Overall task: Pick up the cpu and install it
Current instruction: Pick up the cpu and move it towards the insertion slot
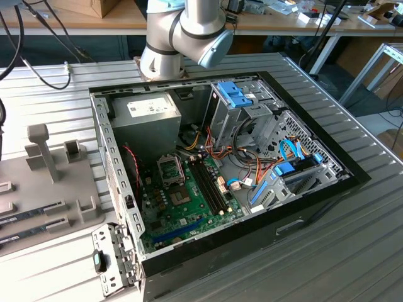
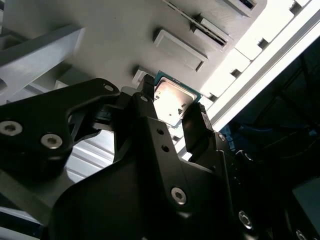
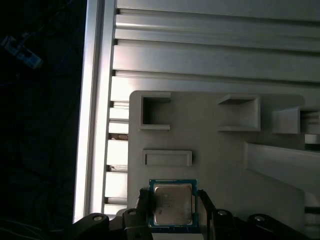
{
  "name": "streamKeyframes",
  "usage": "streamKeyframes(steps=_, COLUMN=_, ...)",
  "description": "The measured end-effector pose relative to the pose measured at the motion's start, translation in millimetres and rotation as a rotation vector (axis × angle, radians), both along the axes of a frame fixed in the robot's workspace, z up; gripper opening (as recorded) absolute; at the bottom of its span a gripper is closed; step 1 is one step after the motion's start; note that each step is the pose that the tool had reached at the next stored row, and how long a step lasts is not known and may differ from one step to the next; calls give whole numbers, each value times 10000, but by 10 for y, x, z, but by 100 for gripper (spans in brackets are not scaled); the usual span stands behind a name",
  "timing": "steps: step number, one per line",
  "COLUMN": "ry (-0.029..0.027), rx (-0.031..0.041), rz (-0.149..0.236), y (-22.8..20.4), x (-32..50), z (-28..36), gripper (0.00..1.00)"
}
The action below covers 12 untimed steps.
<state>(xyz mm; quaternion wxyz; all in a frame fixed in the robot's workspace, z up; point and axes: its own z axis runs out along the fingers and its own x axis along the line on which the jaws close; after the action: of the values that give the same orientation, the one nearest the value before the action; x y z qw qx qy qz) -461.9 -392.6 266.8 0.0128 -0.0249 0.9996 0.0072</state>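
The cpu [image 3: 172,204], a flat square chip with a silvery top and a thin green rim, sits between my gripper's [image 3: 173,207] two black fingers above the grey parts holder [image 3: 225,160]. In the second wrist view the cpu [image 2: 171,101] is flanked by the fingers [image 2: 197,122], which touch its two opposite edges, so the gripper [image 2: 172,107] is shut on it. I cannot tell whether the chip rests on the holder or is lifted off it. The open computer case [image 1: 315,195] lies in the exterior view, with the motherboard's cpu socket [image 1: 170,168] near its middle.
The grey holder [image 1: 56,182] lies at the exterior view's left and carries upright posts and long memory sticks [image 1: 31,214]. Inside the case are a power supply [image 1: 148,116], coloured cables and blue drive brackets [image 1: 236,94]. The ribbed metal table's edge [image 3: 92,125] runs beside the holder.
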Motion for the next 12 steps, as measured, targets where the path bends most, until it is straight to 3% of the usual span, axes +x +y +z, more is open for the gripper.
streamKeyframes(steps=12, ry=-1, rx=4, rz=0, y=0, x=1, z=100, gripper=47)
